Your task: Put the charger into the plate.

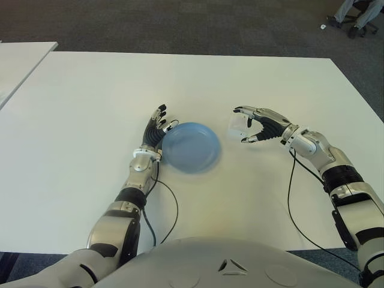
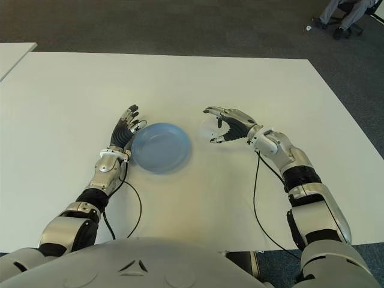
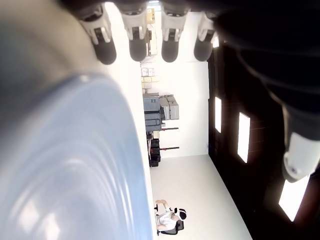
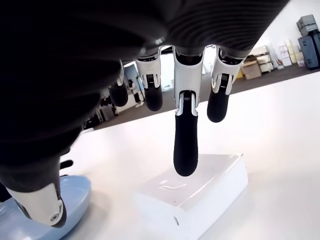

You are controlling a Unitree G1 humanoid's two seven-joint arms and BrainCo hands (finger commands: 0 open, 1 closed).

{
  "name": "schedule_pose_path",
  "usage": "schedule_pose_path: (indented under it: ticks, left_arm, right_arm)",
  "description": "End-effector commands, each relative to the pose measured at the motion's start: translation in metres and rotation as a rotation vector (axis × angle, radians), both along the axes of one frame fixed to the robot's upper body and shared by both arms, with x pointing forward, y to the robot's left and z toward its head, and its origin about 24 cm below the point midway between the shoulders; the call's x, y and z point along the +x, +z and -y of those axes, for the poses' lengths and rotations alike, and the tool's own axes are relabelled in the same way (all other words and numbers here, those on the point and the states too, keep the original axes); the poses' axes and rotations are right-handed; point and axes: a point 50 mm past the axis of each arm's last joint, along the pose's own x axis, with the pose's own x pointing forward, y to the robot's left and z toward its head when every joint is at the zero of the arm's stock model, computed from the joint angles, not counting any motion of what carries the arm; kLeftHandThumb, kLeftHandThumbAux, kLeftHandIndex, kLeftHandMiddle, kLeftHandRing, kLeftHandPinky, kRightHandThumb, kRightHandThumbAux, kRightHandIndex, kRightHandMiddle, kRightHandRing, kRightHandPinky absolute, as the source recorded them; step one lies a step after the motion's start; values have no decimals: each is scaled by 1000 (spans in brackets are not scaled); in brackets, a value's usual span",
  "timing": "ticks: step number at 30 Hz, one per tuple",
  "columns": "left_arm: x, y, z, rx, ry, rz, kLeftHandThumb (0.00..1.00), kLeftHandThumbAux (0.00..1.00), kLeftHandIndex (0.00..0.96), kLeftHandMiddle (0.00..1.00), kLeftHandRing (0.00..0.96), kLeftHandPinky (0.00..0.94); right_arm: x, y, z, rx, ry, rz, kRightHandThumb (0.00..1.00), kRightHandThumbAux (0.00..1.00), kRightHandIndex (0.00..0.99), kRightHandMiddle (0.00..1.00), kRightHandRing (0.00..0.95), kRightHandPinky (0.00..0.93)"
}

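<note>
The right hand hovers open over the white charger, gripping nothing yet, fingers spread to straddle it. The left hand, open too, braces the blue plate on the desk, probably to steady it.

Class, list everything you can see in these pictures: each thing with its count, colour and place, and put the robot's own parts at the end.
Charger: one, white, flat box on the table just right of the plate, under the right hand's spread fingers.
Plate: one, light blue, near the table's middle, nothing in it.
Table: one, white, in front of the robot; the corner of a second white table shows at far left.
Carpet: dark grey, beyond the table.
Person's legs: one pair, top right, beside a chair.
Cables: two, black, one along each forearm.
Left hand: open, against the plate's left rim.
Right hand: open, over the charger, not gripping it.
</note>
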Motion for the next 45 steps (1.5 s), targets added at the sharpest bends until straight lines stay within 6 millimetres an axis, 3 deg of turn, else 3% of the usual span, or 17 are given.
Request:
schedule_pose_path:
  ticks: [1, 6, 14, 17, 24, 27, 33, 45]
  left_arm:
    - [-20, -26, -4, 7, 1, -143, 0, 535, 0, 23, 13, 9]
    - [-20, -26, -4, 10, 2, -146, 0, 540, 2, 24, 15, 11]
    - [-20, -27, -4, 15, -2, -152, 0, 543, 6, 26, 18, 10]
    - [-20, -27, -4, 17, -2, -154, 0, 546, 4, 26, 19, 13]
    - [-19, -27, -3, 21, -8, -158, 0, 550, 6, 24, 22, 24]
    - [-19, -27, -3, 25, -9, -160, 0, 554, 7, 23, 23, 27]
    - [-19, -27, -2, 30, -12, -159, 0, 563, 8, 24, 25, 20]
    - [-20, -28, -2, 33, -9, -157, 0, 566, 11, 22, 21, 12]
  right_arm:
    - [-2, -2, -4, 10, 28, -16, 1000, 656, 7, 124, 471, 412]
    - [-3, -1, -7, 13, 44, -12, 1000, 655, 9, 133, 474, 415]
    - [0, -4, -11, -15, 38, -4, 1000, 657, 7, 123, 462, 331]
    - [1, -6, -12, -31, 30, 10, 765, 699, 2, 108, 331, 304]
    - [10, -20, -18, -89, -24, 26, 575, 612, 0, 82, 213, 268]
    - [14, -33, -21, -113, -62, 16, 494, 542, 0, 54, 112, 116]
    - [17, -41, -20, -110, -108, 17, 381, 453, 0, 25, 21, 13]
    - [18, -49, -20, -75, -153, -27, 303, 344, 0, 1, 0, 0]
